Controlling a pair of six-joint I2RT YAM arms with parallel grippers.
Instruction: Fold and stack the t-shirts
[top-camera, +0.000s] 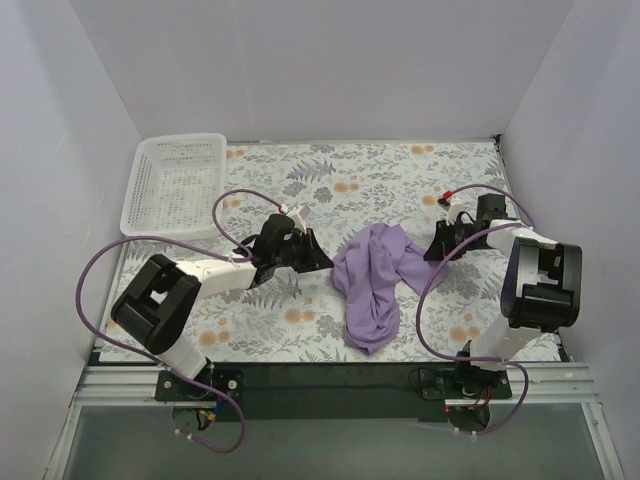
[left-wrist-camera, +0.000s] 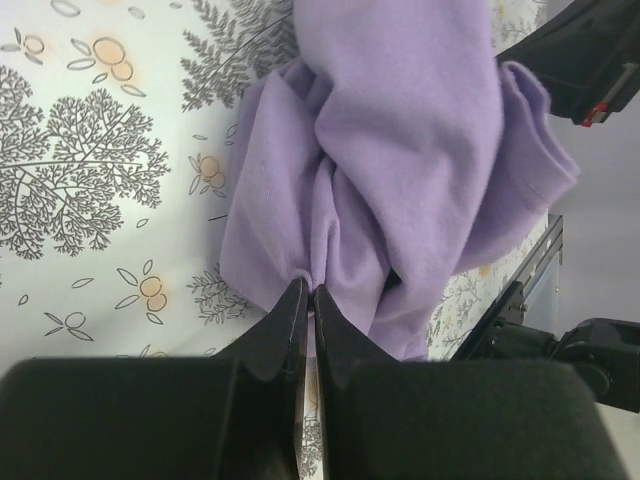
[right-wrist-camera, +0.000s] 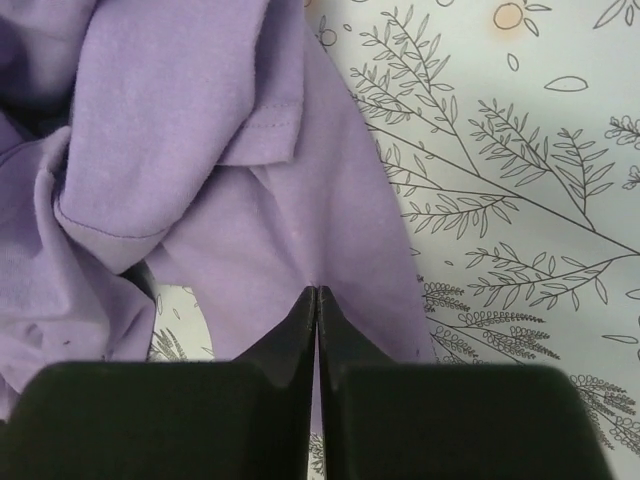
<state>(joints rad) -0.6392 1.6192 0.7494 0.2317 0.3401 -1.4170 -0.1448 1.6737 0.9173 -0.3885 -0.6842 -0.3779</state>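
The t-shirt (top-camera: 372, 285) lies crumpled and unfolded, mid tabletop (top-camera: 300, 190). The left tool (left-wrist-camera: 308, 296) and right tool (right-wrist-camera: 316, 296) are each pinched closed on its fabric, at opposite sides. Judged early stage: spreading, folding and stacking remain outstanding.

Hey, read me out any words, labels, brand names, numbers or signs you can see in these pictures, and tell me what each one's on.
There is no readable text in any of the three views.
t-shirt: plain lavender fabric, no print, and no label showing.
basket: plain white mesh, no marking visible.
table cover: only a leaf and flower pattern, no writing.
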